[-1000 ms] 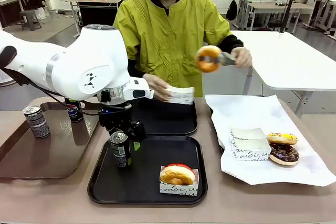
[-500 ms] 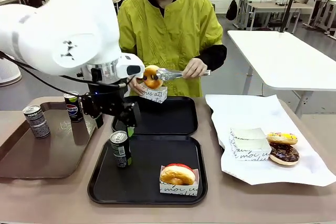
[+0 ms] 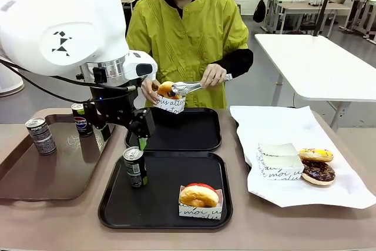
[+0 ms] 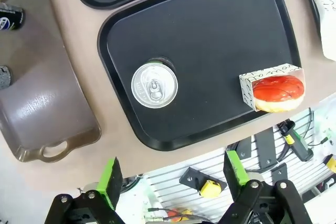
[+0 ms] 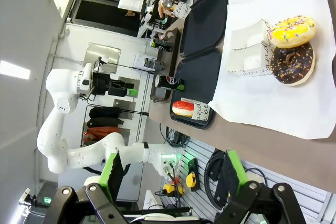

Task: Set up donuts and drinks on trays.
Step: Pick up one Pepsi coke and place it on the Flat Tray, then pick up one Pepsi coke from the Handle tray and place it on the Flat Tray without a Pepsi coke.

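Observation:
A soda can (image 3: 135,167) stands upright at the left of the near black tray (image 3: 164,221). My left gripper (image 3: 120,136) hangs open above it, apart from it. Looking down from the left wrist, the can's silver top (image 4: 154,85) lies beyond the open left gripper (image 4: 173,174). A red-iced donut (image 3: 200,195) in a paper holder sits at this tray's front right. Over the far black tray (image 3: 194,144), a person's tongs lower a donut (image 3: 166,90) into a paper holder (image 3: 171,104) in the other hand. My right gripper (image 5: 172,171) is open and holds nothing.
Two more cans (image 3: 41,135) (image 3: 81,119) stand on the brown tray (image 3: 35,189) at the left. On the white paper sheet (image 3: 276,124) at the right lie a yellow donut (image 3: 315,155), a chocolate donut (image 3: 318,171) and spare paper holders (image 3: 277,160).
My left gripper has risen away from the can, which stays on the near tray. The person has carried the donut in the tongs leftward and down into the paper holder.

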Available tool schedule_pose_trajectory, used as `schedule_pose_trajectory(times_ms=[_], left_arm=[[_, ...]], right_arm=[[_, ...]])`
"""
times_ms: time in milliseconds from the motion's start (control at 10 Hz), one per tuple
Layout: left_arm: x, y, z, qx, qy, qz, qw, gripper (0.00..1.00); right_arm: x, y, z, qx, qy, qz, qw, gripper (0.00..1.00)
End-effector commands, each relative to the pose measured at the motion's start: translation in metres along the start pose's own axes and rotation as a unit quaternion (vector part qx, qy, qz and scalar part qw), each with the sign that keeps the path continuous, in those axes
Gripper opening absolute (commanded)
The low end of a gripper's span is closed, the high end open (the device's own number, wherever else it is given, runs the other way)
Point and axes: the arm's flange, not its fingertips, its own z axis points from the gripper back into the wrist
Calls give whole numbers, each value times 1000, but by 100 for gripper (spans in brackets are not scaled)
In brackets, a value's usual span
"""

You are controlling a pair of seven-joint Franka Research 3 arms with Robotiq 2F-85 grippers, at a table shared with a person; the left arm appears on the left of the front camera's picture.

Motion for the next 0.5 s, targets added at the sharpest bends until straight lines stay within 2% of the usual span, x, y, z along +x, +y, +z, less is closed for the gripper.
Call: schedule_pose_trajectory(times_ms=[0,400], left_arm=[[3,0,-2,3,-2,-6,1000,100],[3,0,-2,3,-2,-6,1000,100]], right_arm=[[3,0,0,11,-8,9,1000,100],[3,0,0,11,-8,9,1000,100]])
